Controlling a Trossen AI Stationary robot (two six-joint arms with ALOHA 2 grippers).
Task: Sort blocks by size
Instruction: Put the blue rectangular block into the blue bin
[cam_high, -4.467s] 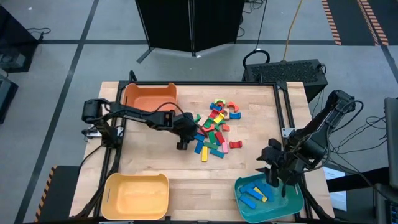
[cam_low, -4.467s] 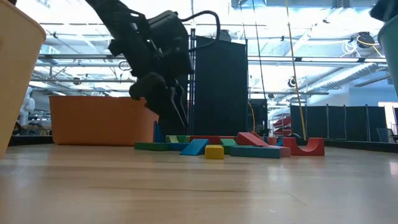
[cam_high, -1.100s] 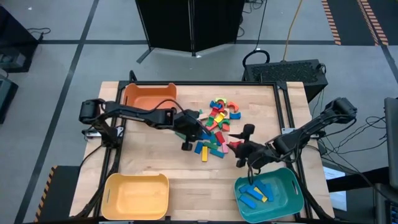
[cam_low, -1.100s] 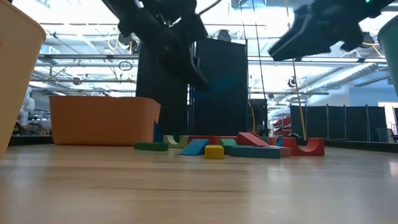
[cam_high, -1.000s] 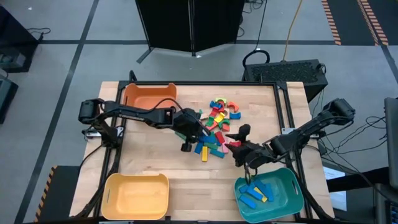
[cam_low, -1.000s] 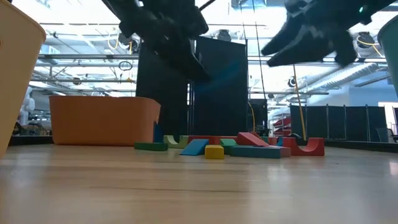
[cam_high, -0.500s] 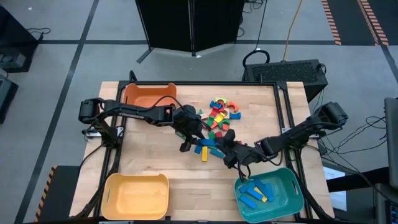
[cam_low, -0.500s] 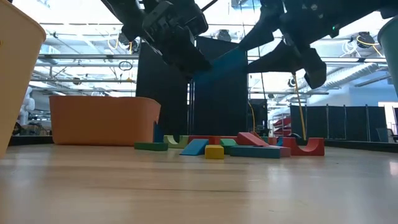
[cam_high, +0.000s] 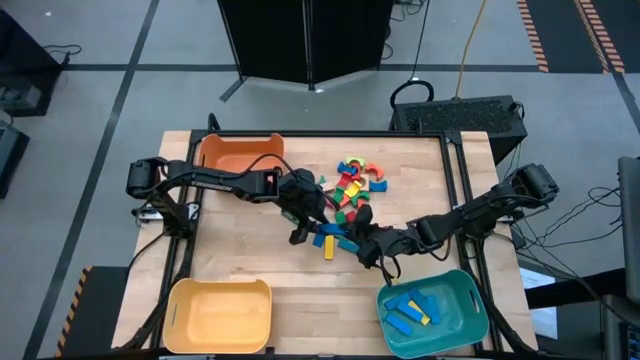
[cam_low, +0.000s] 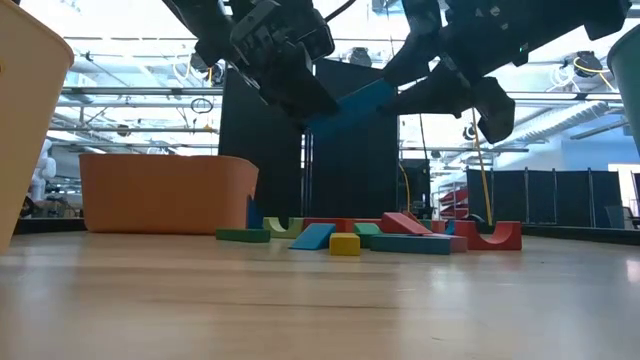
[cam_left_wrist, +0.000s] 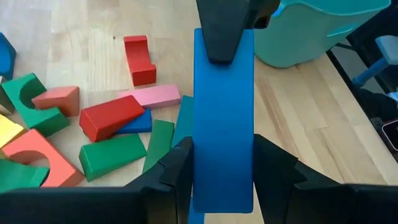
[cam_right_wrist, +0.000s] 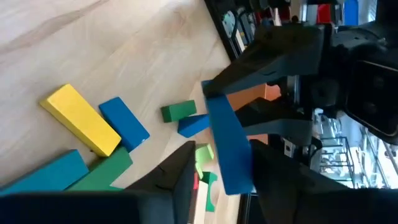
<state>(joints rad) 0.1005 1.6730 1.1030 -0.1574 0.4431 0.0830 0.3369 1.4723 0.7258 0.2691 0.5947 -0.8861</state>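
blue bar (cam_left_wrist: 222, 118) midair, grasped at one end by left end effector (cam_left_wrist: 222, 165), right end effector (cam_right_wrist: 217, 168) closing around the other.

**Blue plank held in the air by left gripper, right gripper closing on it, blocks on table below**

Left gripper (cam_low: 318, 98) and right gripper (cam_low: 405, 88) meet above the table, each at one end of a tilted blue plank (cam_low: 350, 103), the left's fingers closed on it, the right's still closing. Below, the blocks (cam_low: 370, 236) lie in a low row on the wooden table (cam_low: 300, 310): green bar (cam_low: 242, 236), blue wedge (cam_low: 312, 236), yellow cube (cam_low: 345, 243), red arch (cam_low: 495, 237). Orange bin (cam_low: 165, 192) behind them, part of a yellow bin (cam_low: 25, 120) at the near edge.
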